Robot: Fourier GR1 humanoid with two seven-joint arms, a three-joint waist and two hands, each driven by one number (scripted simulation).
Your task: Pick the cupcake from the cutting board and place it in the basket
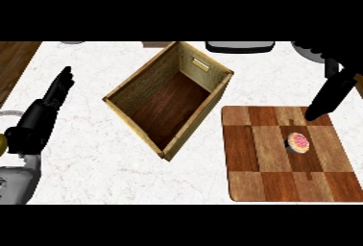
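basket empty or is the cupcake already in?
Empty. The basket shows only its bare wooden floor; the cupcake sits on the cutting board, with the right hand above it.

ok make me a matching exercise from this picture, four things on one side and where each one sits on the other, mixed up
Things:
1. cupcake
2. basket
3. left hand
4. right hand

Places:
A. middle of the counter, open, nothing inside
B. view's left, over the white counter, fingers straight
C. on the cutting board, right of its middle
D. view's upper right, fingers pointing down over the board's far edge

Pairs: 1-C, 2-A, 3-B, 4-D
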